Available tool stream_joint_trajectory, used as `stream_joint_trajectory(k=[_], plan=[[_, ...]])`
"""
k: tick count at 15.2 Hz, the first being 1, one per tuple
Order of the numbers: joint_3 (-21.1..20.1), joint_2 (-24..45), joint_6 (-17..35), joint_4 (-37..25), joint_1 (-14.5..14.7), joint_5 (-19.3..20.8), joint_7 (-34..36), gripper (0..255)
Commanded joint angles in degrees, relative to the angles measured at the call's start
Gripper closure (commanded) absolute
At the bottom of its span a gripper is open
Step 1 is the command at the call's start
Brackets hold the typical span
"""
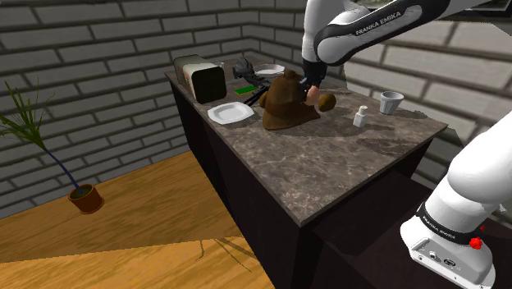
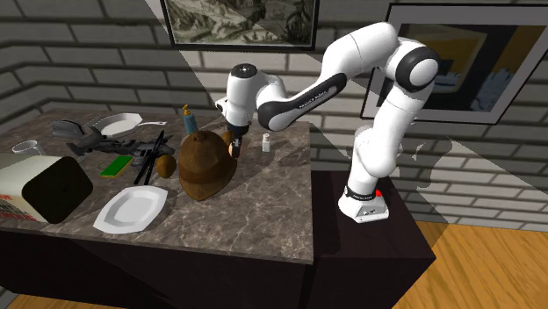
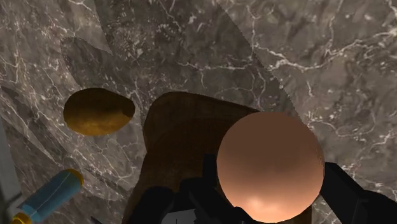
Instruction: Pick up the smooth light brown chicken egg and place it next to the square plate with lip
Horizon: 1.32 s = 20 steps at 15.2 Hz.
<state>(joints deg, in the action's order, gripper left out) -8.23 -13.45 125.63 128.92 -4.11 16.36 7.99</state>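
Gripper (image 3: 270, 183) is clamped on the egg (image 3: 267, 156), holding it up over the counter (image 1: 353, 168) right by the far edge of a brown hat (image 1: 283, 105). The white plate (image 1: 230, 112) sits just beside the hat, on the shoulder view's left, and a potato (image 3: 98, 112) lies close to the egg.

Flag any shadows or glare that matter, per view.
Wrist view: soft glare low on the egg, shadow edge curving across the marble counter. Second exterior view: the arm casts a shadow on the wall. Shoulder view: leafy shadow on the wood floor.
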Motion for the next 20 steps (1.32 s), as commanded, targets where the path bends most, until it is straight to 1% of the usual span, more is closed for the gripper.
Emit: stream_joint_trajectory(k=[1, 7, 12, 16, 20], plan=[[-1.71, 3.22, -0.62, -3.12, 0.69, 0.57, 2.73, 255], [-5.96, 12.81, -4.70, -14.42, 3.37, 3.03, 10.06, 255], [-8.40, 21.92, -9.32, -25.93, 6.53, 5.88, 15.37, 255], [-9.53, 30.05, -13.93, -36.93, 9.93, 8.34, 18.70, 255], [-9.85, 39.29, -19.56, -50.40, 14.30, 10.72, 20.83, 255]])
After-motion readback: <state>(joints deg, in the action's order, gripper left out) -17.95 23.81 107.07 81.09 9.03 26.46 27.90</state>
